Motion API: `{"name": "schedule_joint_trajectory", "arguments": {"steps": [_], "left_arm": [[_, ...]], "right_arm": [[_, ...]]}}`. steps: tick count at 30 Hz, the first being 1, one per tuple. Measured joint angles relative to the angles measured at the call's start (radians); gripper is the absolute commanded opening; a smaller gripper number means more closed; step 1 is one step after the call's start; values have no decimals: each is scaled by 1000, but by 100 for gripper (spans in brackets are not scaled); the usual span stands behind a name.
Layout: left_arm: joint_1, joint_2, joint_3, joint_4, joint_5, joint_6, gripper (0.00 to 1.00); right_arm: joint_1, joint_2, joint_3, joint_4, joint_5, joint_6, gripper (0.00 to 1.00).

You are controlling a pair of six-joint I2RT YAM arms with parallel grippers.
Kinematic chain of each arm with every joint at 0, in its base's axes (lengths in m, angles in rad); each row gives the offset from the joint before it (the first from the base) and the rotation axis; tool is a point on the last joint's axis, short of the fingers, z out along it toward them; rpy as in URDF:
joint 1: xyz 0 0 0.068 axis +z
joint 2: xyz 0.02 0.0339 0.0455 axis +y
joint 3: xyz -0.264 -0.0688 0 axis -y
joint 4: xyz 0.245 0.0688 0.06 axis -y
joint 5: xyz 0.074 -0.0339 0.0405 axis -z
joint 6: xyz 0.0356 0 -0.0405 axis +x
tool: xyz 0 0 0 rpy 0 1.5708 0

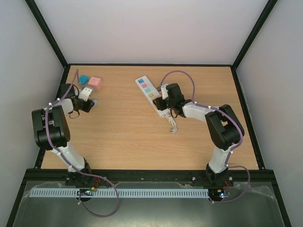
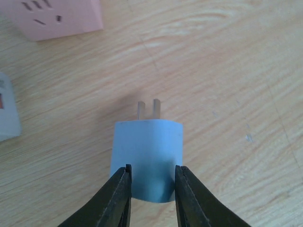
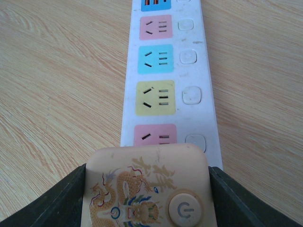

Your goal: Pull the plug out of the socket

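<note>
The socket [image 1: 146, 87] is a long white strip with pastel outlets, lying at the back middle of the table; it also shows in the right wrist view [image 3: 203, 71]. A cream plug [image 3: 147, 189] with a dragon print and a round button sits over the strip's near end. My right gripper [image 3: 147, 182] [image 1: 164, 96] is shut on it, one finger against each side. At the far left a light blue plug [image 2: 147, 151] [image 1: 96, 101] lies on the wood with its two prongs pointing away. My left gripper [image 2: 152, 177] [image 1: 91, 102] is just above its near end.
A pink cube adapter [image 1: 95, 82] [image 2: 61, 16] and a teal piece [image 1: 84, 78] lie behind the left gripper. A pale item [image 2: 7, 109] sits at the left edge of the left wrist view. The strip's coiled white cord [image 1: 170, 122] trails toward the front. A black frame borders the table.
</note>
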Motion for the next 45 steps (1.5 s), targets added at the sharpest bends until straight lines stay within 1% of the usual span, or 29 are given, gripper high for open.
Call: {"name": "schedule_joint_trajectory", "arguments": {"steps": [3,6,7,12,15,20,24,26,27,30,32,35,36,39,41,43,45], "left_arm": [[-36,-21,-43,22,-50,44,31],[-63,-24,-55,38,-79,71,40],[-66,-24,-54,40,-85,75,44],[-67,-31,-50,32,-92,75,70],[-68,-67,-50,26,-79,60,80],[-91,-151,-30,8,-38,42,89],[-143,-201,-28,-13,5,40,91],[-174,-217,-28,-35,33,45,92],[-189,-222,-28,-49,46,50,92],[-240,-231,-28,-90,85,68,92],[-269,-232,-28,-114,103,80,92],[-317,-232,-28,-132,119,85,92],[-330,-232,-28,-134,121,85,93],[-377,-232,-27,-144,129,84,95],[-402,-232,-27,-149,132,84,96],[-430,-232,-24,-152,134,78,99],[-459,-232,-21,-144,135,62,100]], "right_arm": [[0,0,0,0,-1,0,22],[0,0,0,0,-2,-2,22],[0,0,0,0,-4,-3,22],[0,0,-1,2,-13,-11,22],[4,0,-1,2,-34,-26,22],[36,0,-1,0,-62,-45,22],[79,0,-1,-2,-89,-64,24],[101,0,-1,-5,-107,-76,26],[110,0,-2,-5,-117,-80,29],[126,-2,-6,-6,-142,-95,44],[127,-5,-8,-9,-152,-105,55],[126,-13,-14,-15,-166,-117,77],[126,-21,-23,-25,-178,-118,81],[127,-44,-66,-63,-200,-126,92],[125,-65,-99,-72,-209,-130,96],[116,-99,-129,-74,-216,-134,98],[101,-143,-159,-67,-229,-142,98]]}}
